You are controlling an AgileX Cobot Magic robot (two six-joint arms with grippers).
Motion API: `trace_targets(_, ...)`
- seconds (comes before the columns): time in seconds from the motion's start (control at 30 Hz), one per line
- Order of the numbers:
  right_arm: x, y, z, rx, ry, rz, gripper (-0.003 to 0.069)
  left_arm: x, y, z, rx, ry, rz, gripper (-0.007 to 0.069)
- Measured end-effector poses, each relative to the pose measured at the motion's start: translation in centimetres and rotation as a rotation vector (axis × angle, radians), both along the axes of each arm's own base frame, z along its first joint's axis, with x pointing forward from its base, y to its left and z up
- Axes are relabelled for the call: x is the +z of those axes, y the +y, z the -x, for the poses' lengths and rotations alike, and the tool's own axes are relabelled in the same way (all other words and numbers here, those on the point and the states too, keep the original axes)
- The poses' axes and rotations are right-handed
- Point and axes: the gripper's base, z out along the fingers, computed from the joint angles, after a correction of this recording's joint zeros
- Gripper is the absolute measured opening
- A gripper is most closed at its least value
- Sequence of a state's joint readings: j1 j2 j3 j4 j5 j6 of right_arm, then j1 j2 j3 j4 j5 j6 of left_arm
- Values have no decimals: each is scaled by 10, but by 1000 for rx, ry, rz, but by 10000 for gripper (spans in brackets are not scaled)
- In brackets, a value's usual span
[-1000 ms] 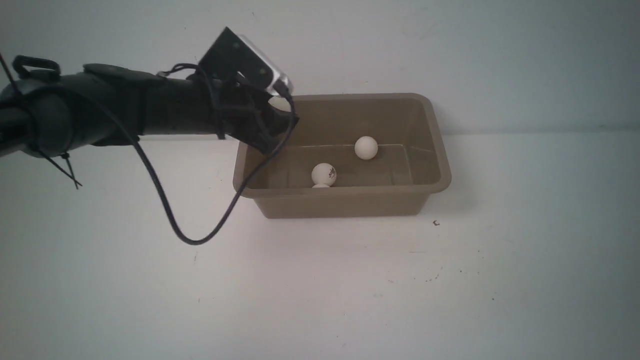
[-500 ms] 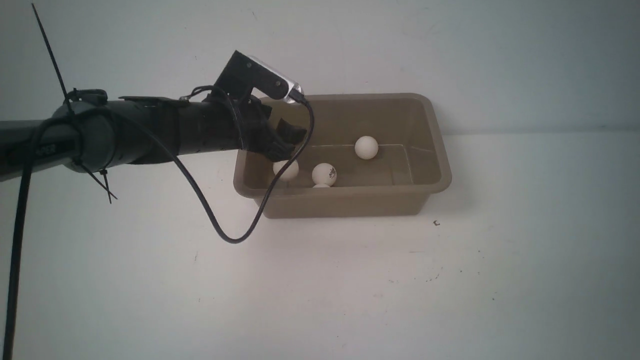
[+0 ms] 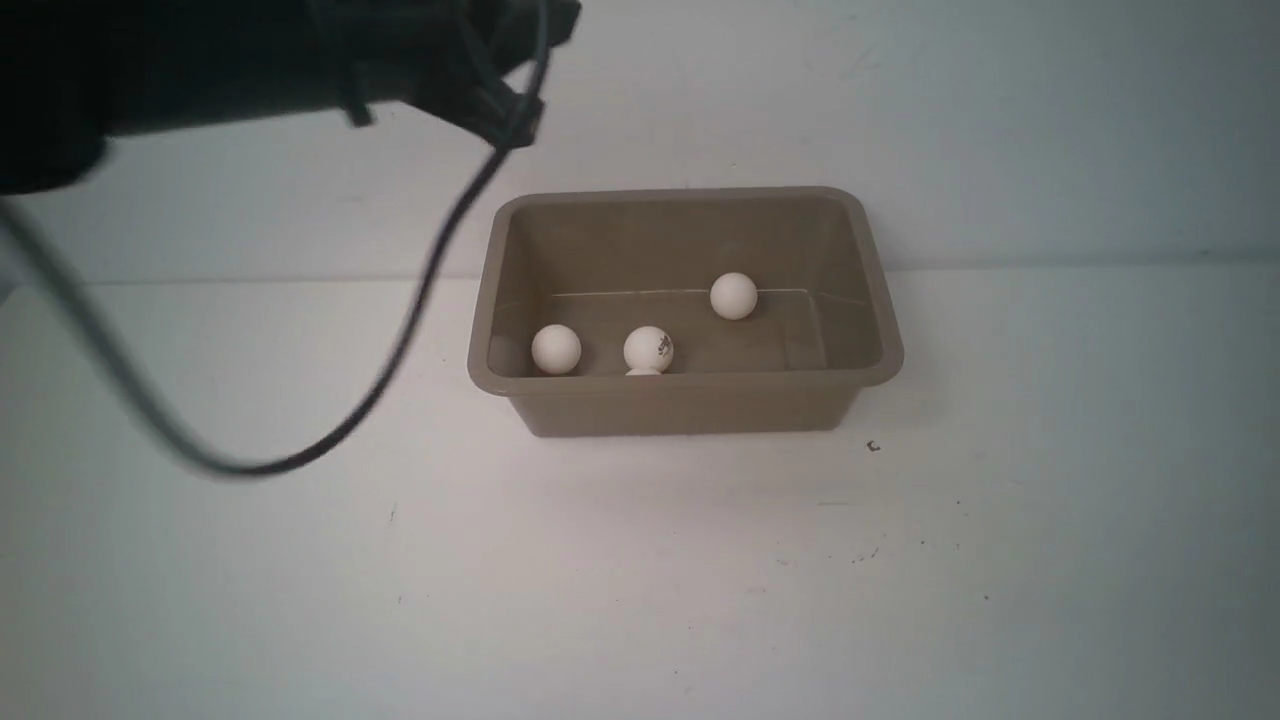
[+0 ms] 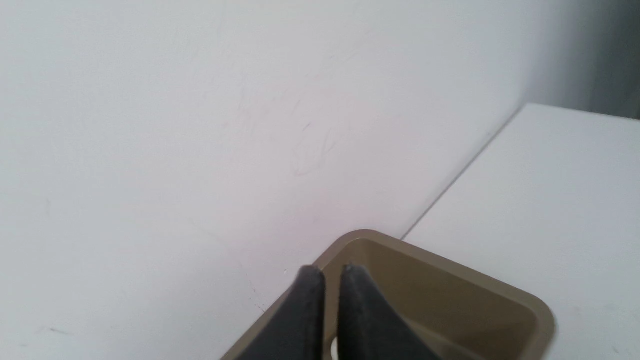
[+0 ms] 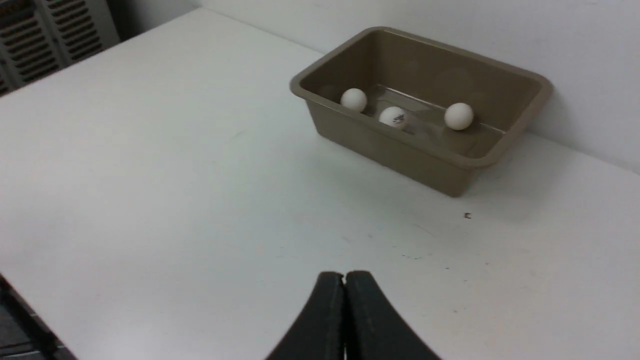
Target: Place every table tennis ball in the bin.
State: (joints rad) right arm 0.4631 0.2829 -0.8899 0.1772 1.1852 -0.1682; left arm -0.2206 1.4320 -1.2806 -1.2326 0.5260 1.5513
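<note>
Three white table tennis balls (image 3: 648,348) and a sliver of a fourth ball (image 3: 643,371) lie inside the taupe bin (image 3: 690,384) on the white table (image 3: 640,580), so the task looks done; the left gripper (image 4: 325,274) and right gripper (image 5: 344,276) are both closed, holding nothing.

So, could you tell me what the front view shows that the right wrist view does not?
Only the front view: the left arm and its cable, plus a sliver that looks like a fourth ball behind the near wall. Only the right wrist view: the shut right hand and a slatted panel. Both: the bin, three balls and the table.
</note>
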Motion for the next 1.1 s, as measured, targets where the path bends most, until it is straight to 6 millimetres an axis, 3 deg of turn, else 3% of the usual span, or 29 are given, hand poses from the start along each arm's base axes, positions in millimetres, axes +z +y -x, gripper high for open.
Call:
trace_targets(0.1,0,-5,-3,-44,-28,51,-18,4,12,40,20,-3,-62,-4)
trace_targets(0.33,0,-15,-11,-144,-130,131,-18,-23,42,138,128,5,-28,-4)
trace_targets(0.5,-24,-15,-13,-160,-167,107,-18,-49,57,182,199,-38,23,-4)
trace_targets(0.63,-60,-18,-11,-193,-199,62,-18,-71,62,202,216,-2,77,-4)
trace_targets(0.8,-90,-22,-13,-271,-178,-11,-18,-91,66,212,247,49,131,-4)
trace_targets(0.97,-97,-23,-18,-317,-152,-38,-18,-113,68,214,270,94,127,-4)
trace_targets(1.03,-97,-24,-19,-330,-160,-31,-18,-130,68,215,272,140,108,-4)
trace_targets(1.1,-97,-24,-19,-333,-164,-32,-18,-132,69,214,297,144,139,-4)
